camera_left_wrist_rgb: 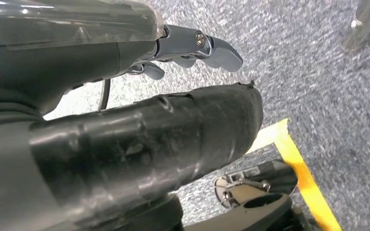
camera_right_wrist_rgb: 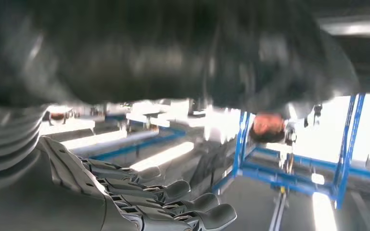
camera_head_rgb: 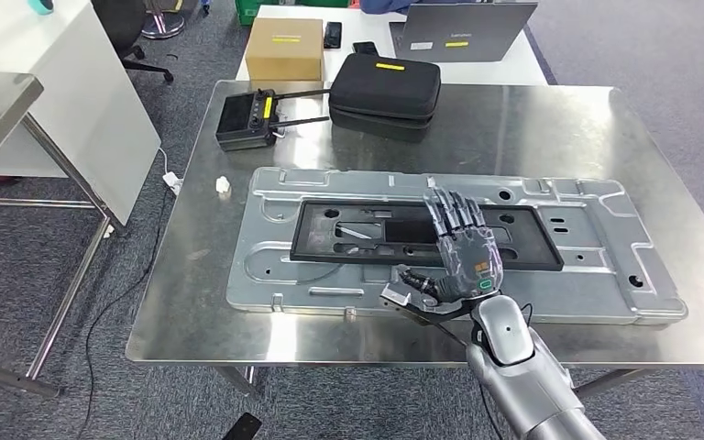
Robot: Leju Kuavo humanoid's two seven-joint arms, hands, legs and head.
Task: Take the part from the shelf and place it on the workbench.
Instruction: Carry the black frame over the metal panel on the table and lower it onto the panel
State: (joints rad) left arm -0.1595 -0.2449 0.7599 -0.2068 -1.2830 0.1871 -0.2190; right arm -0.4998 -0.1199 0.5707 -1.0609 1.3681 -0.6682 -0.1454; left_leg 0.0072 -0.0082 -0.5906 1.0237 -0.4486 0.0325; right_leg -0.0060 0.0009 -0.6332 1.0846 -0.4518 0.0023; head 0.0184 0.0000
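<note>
Right hand [camera_head_rgb: 459,252] moves with fingers spread, holding nothing, above the black rectangular frame [camera_head_rgb: 330,232] atop a large stamped grey metal panel [camera_head_rgb: 605,266] on the steel bench [camera_head_rgb: 532,128]; probably stiff, heavy, slippery, best gripped at edges. Left hand's [camera_left_wrist_rgb: 192,48] grip I cannot tell.

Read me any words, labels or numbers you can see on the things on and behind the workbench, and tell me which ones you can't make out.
No text reads clearly enough to quote.
Yellow label on the black zip case: too small to read.
Yellow label on the black controller: too small.
Label on the cardboard box: blurred.
Logo on the grey laptop lid: too small.
Green mark on the right hand: no readable text.
</note>
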